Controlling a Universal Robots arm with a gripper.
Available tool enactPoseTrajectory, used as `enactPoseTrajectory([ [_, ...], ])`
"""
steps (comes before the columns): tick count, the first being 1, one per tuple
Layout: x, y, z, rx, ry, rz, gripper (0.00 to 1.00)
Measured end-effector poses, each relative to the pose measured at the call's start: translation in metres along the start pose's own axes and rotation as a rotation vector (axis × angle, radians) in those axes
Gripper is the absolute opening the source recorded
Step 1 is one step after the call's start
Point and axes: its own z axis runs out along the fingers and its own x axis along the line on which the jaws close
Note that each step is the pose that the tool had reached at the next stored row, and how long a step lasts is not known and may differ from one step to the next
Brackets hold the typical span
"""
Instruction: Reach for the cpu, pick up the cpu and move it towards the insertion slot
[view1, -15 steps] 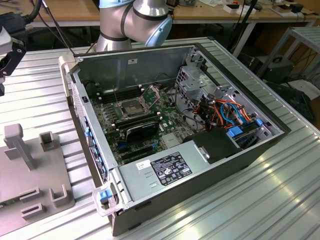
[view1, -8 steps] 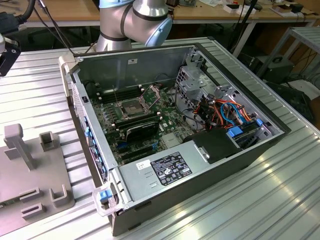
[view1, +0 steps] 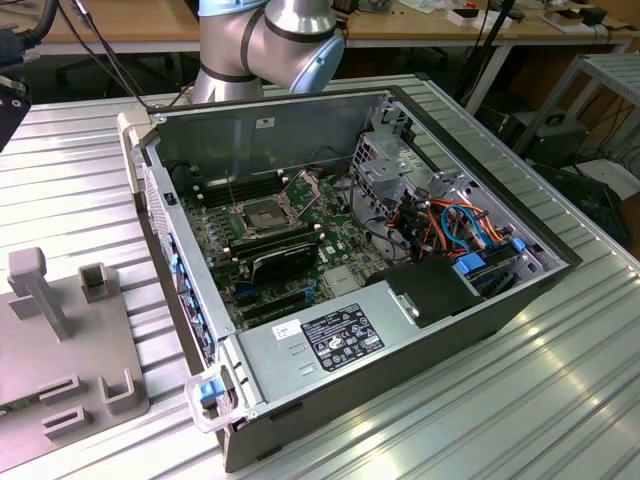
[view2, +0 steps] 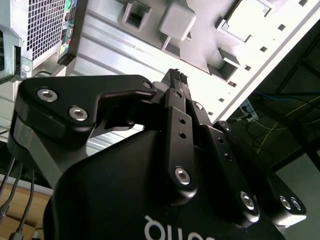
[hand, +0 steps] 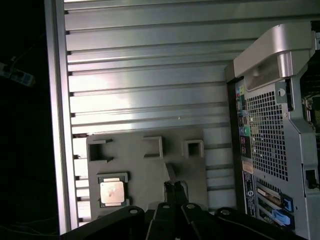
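The cpu (hand: 111, 192) is a small pale square chip lying flat in a recess of the grey fixture plate (hand: 145, 165) in the first wrist view. My gripper (hand: 174, 189) hovers over that plate, off to one side of the cpu and apart from it. Its black fingers (view2: 176, 82) are shut together with nothing between them in both wrist views. In the exterior view the insertion slot (view1: 262, 214) sits on the motherboard inside the open computer case (view1: 400, 300). Its metal retention plate (view1: 305, 186) is tilted up.
The fixture plate (view1: 60, 340) has raised posts and brackets and lies at the exterior view's left on the ribbed metal table (view1: 520, 400). The case's rear panel (hand: 272, 135) stands close beside the fixture. Cables, a drive cage and a silver-grey power supply fill the case.
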Motion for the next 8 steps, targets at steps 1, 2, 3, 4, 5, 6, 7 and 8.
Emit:
enactPoseTrajectory([
  [1,0.0009,-0.0001,0.0,0.0,0.0,0.0,0.11],
  [2,0.0017,-0.0003,-0.0001,0.0,0.0001,0.0,0.11],
  [3,0.0027,-0.0004,-0.0001,0.0,0.0,0.0,0.11],
  [4,0.0041,-0.0006,-0.0001,0.0,0.0001,0.0,0.11],
  [5,0.005,-0.0007,-0.0002,0.0,0.0,0.0,0.11],
  [6,0.0057,-0.0007,-0.0002,0.0,0.0,0.0,0.11],
  [7,0.0062,-0.0008,-0.0001,0.0,0.0,0.0,0.11],
  [8,0.0068,-0.0008,-0.0002,0.0,0.0,0.0,0.11],
])
